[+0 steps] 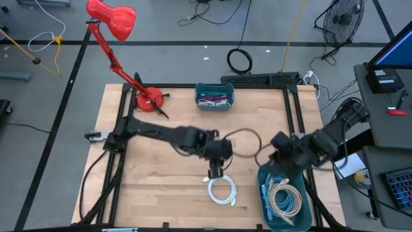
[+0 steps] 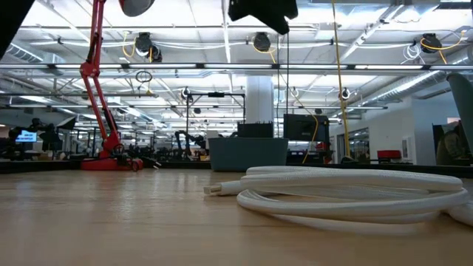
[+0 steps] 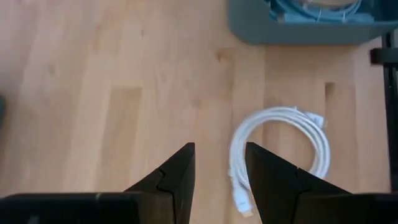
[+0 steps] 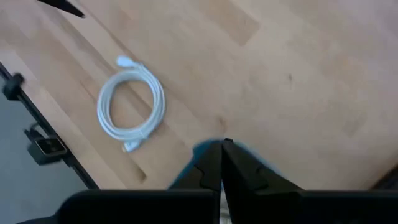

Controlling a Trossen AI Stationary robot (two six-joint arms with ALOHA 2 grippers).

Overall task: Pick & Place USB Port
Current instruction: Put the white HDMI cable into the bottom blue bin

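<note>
A white coiled cable [image 1: 221,191] lies flat on the wooden table near its near edge; it also shows in the low view [image 2: 347,196], the left wrist view [image 3: 281,147] and the right wrist view [image 4: 131,107]. My left gripper [image 1: 215,170] [image 3: 219,169] hangs open above the table, just on the far side of the coil, touching nothing. My right gripper [image 1: 275,157] [image 4: 222,163] is shut and empty, to the coil's right, over the far rim of the blue bin [image 1: 284,201].
The blue bin at the near right holds several beige and light-blue cable coils [image 1: 283,198]. A teal bin [image 1: 214,96] with cables stands at the far edge, and a red desk lamp's base [image 1: 149,99] sits at the far left. Bare wood lies left of the coil.
</note>
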